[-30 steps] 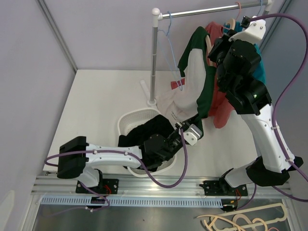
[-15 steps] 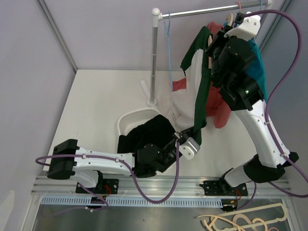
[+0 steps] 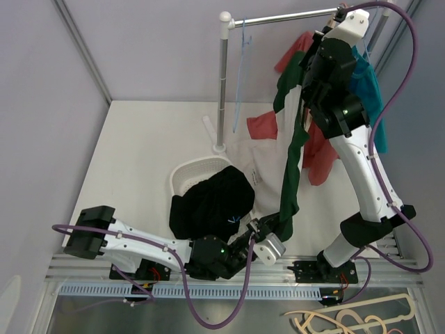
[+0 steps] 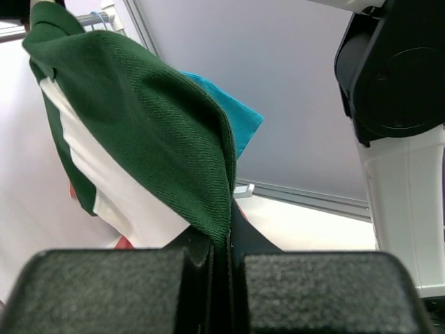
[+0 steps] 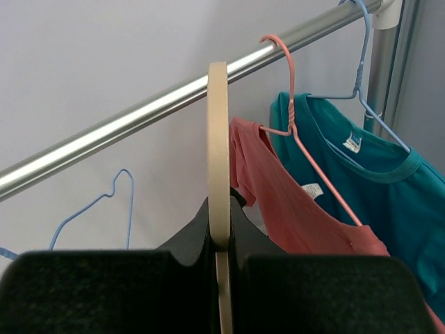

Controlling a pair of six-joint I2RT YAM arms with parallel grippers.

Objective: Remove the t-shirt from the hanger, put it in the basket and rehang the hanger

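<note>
The green and white t-shirt [image 3: 292, 163] hangs stretched in a long strip from the upper right down to the near edge. My left gripper [image 3: 268, 243] is shut on its lower green hem [image 4: 153, 125], and the cloth runs between the jaws [image 4: 224, 257]. My right gripper [image 3: 311, 83] is high up by the rail and shut on a cream hanger [image 5: 217, 139], whose hook rises just below the metal rail [image 5: 139, 118]. The shirt's upper end bunches around the right gripper. How much of it still sits on the hanger is hidden.
A red shirt [image 5: 292, 202] on a pink wire hanger and a teal shirt [image 5: 361, 188] hang to the right on the rail. An empty blue wire hanger [image 5: 104, 209] hangs to the left. A white basket [image 3: 184, 177] holds a black garment [image 3: 212, 202]. The rack pole [image 3: 222, 83] stands behind it.
My left gripper has pulled back toward the near edge, drawing the shirt down into a long strip. My right gripper has moved level with the hanger toward the rail.
</note>
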